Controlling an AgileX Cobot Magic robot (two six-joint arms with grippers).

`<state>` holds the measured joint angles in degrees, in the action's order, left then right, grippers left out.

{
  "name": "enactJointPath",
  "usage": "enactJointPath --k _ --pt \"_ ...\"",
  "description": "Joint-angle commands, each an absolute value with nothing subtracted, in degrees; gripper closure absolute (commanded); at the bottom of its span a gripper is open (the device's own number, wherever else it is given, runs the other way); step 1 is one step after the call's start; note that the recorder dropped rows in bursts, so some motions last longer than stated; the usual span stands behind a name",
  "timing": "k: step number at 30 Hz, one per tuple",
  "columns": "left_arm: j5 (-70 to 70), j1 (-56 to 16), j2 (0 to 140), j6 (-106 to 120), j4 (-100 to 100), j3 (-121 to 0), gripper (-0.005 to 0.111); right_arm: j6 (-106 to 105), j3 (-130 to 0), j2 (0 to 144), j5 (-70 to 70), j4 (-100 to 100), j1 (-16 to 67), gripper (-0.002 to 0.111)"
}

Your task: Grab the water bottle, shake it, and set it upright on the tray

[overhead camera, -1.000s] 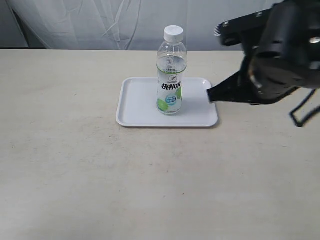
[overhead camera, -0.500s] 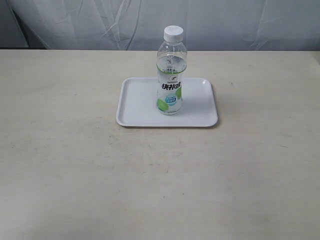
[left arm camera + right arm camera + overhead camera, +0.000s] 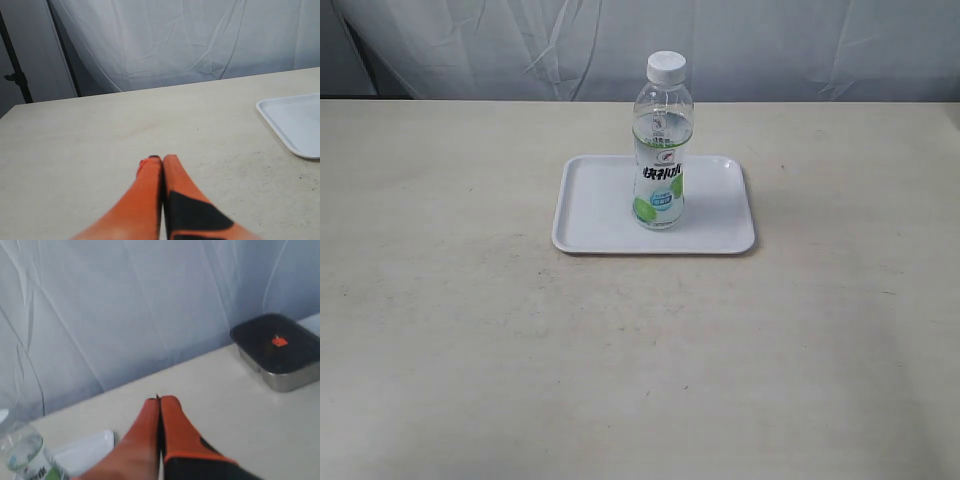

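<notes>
The water bottle, clear with a white cap and a green-and-white label, stands upright on the white tray in the middle of the table. Neither arm shows in the exterior view. In the left wrist view my left gripper is shut and holds nothing, with a corner of the tray off to one side. My right gripper is also shut and holds nothing in the right wrist view. That view catches the bottle and a bit of the tray at the picture's edge.
A metal container with a small red item on its dark lid sits on the table in the right wrist view. White cloth hangs behind the table. A black stand pole rises beyond the table edge in the left wrist view.
One second ago the right arm hung over the right side of the table near the tray. It has since left the exterior view. The bottle and tray have not moved.
</notes>
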<state>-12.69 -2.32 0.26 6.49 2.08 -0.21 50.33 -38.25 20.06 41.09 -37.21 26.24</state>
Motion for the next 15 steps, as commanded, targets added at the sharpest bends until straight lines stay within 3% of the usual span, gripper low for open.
enactJointPath --k 1,6,15 --pt "-11.8 -2.3 0.0 6.5 1.6 0.0 0.106 49.6 -28.0 13.9 26.3 -30.5 10.3 0.109" --pt "-11.8 -2.3 0.0 6.5 1.6 0.0 0.106 49.6 -18.9 9.0 27.1 -20.4 2.2 0.109" --pt "-15.0 -2.3 0.0 6.5 1.1 0.0 0.106 49.2 -10.2 6.2 22.1 -17.4 1.8 0.109"
